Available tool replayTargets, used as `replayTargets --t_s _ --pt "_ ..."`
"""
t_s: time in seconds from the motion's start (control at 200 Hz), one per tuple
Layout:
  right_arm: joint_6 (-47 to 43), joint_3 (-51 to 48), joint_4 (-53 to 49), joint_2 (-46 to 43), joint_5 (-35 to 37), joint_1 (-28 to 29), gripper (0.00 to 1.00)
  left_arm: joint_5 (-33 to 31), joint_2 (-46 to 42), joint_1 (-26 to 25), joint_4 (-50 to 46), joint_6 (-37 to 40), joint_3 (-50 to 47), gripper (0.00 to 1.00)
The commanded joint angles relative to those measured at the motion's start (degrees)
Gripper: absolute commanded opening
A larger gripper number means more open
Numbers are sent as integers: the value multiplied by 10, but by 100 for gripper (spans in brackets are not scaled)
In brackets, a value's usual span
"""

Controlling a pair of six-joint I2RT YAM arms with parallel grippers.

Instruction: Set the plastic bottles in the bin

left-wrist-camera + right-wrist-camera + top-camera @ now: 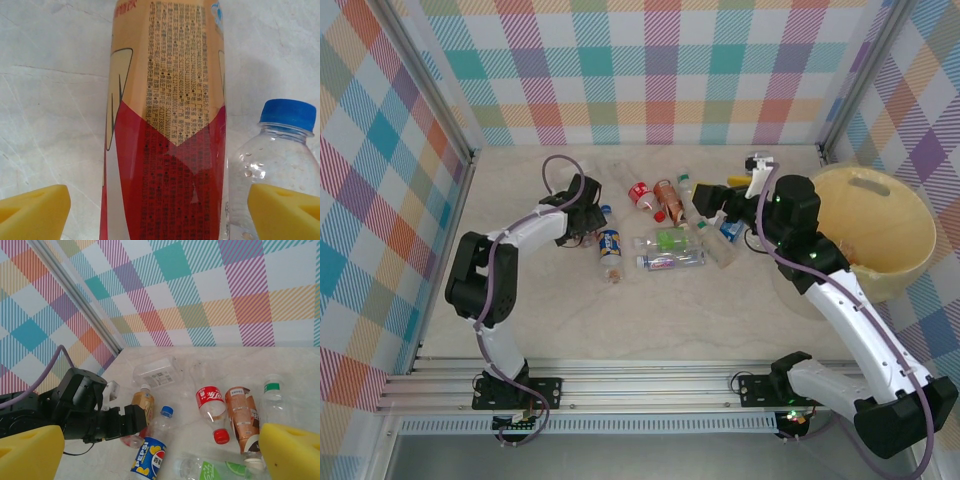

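A plastic bottle with a tan and red label [165, 125] lies between the yellow fingers of my left gripper [159, 210]. The jaws stand open around it, with a gap on each side. A blue-capped Pepsi bottle [280, 150] lies right beside it, in front of the right finger. In the top view my left gripper [588, 222] sits at the left end of a cluster of plastic bottles [665, 225]. My right gripper [712, 200] hovers open above the cluster's right end, holding nothing. The pale-yellow bin [920, 215] stands at the far right.
The right wrist view takes in a Coca-Cola bottle [210, 400], a brown-labelled bottle [241, 415], a lime-labelled bottle [210, 471], a white-capped bottle [271, 387] and a clear container [157, 371]. Checked walls [660, 60] close in the table on three sides.
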Motion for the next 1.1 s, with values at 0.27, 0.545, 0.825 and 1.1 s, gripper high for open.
replayTargets --t_s 0.27,0.545,0.825,1.1 --pt "15 -5 7 7 -2 6 100 40 27 27 36 9 -19 89" --pt "15 -6 3 5 4 8 100 55 46 34 62 19 -26 84" --pt "11 -7 -5 5 9 9 100 41 4 35 66 41 -42 68" --pt "5 -8 -8 5 7 9 100 53 -82 35 73 81 -71 55"
